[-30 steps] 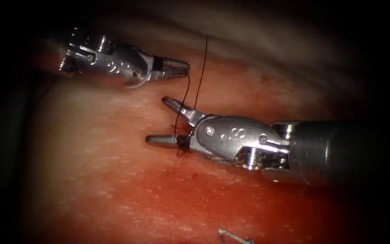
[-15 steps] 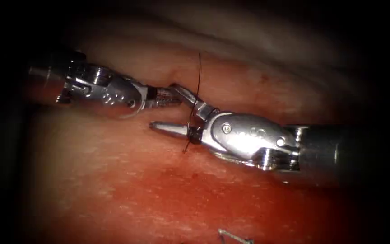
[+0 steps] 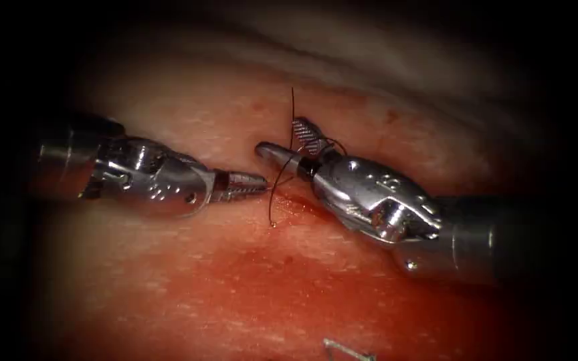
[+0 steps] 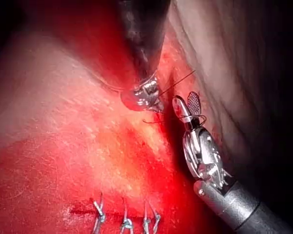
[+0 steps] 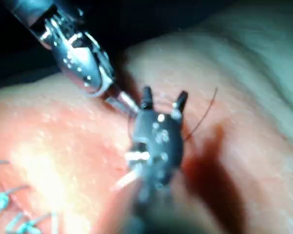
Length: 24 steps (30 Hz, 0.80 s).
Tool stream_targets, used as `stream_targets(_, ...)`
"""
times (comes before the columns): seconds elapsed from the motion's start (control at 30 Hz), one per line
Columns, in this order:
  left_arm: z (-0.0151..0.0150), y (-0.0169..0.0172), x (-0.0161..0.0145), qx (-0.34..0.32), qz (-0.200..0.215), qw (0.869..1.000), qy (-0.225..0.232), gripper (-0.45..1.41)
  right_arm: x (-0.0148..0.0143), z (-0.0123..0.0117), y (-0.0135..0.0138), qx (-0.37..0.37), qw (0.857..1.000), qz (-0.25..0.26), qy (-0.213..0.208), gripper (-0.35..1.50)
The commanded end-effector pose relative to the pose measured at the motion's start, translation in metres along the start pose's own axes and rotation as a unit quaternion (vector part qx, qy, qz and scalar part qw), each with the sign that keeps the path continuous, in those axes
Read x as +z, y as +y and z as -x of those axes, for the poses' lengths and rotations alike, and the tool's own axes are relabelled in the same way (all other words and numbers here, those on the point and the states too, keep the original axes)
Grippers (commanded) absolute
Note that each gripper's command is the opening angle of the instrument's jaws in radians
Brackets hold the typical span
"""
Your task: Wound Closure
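Two tools meet tip to tip over the tissue (image 3: 168,267) in the endoscope view. From the left, the left tool (image 3: 252,182) lies almost level, its long axis pointing right, jaws closed to a narrow point; whether they pinch the thread (image 3: 279,180) cannot be told. Entering from the right, the right tool (image 3: 289,140) points up and left, its jaws spread apart, one lying flat toward the left, the other standing up with its ridged face showing. Dark thread rises nearly upright behind that raised jaw, loops around the jaw bases, then curves down to where it enters the tissue just below the tips. Red fluid (image 3: 289,267) stains the tissue beneath both tools. No needle can be made out. A few pale stitch ends (image 3: 346,349) sit at the bottom edge. Next, the left wrist view has the left tool (image 4: 154,100) running down its shaft with thread slanting away from its tip, and the right tool (image 4: 185,105) just beside it, jaws parted, thread wrapped at their base; a row of stitches (image 4: 124,219) lies well apart from them. Last, the right wrist view has the right tool (image 5: 163,100) with its two jaws forked apart, the left tool (image 5: 122,102) touching close beside one jaw, and thread (image 5: 202,119) curving off the other side.
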Motion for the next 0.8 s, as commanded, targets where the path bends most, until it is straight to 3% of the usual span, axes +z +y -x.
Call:
stream_targets(0.03, 0.0001, 0.0002, 0.0008, -0.002, -0.002, 1.0, -0.003, -0.35, 0.0013, 0.0006, 0.0004, -0.004, 1.0, 0.008, -0.009, 0.39)
stream_targets(0.43, 0.0021, -0.0027, 0.0035, -0.009, -0.004, 1.0, -0.02, -0.35, 0.0044, 0.0012, 0.0039, -0.007, 0.999, 0.033, -0.002, 0.47)
stream_targets(0.8, 0.0032, -0.0036, 0.0039, -0.012, -0.006, 1.0, -0.028, -0.35, 0.0075, 0.002, 0.0038, 0.003, 1.0, 0.017, -0.019, 0.49)
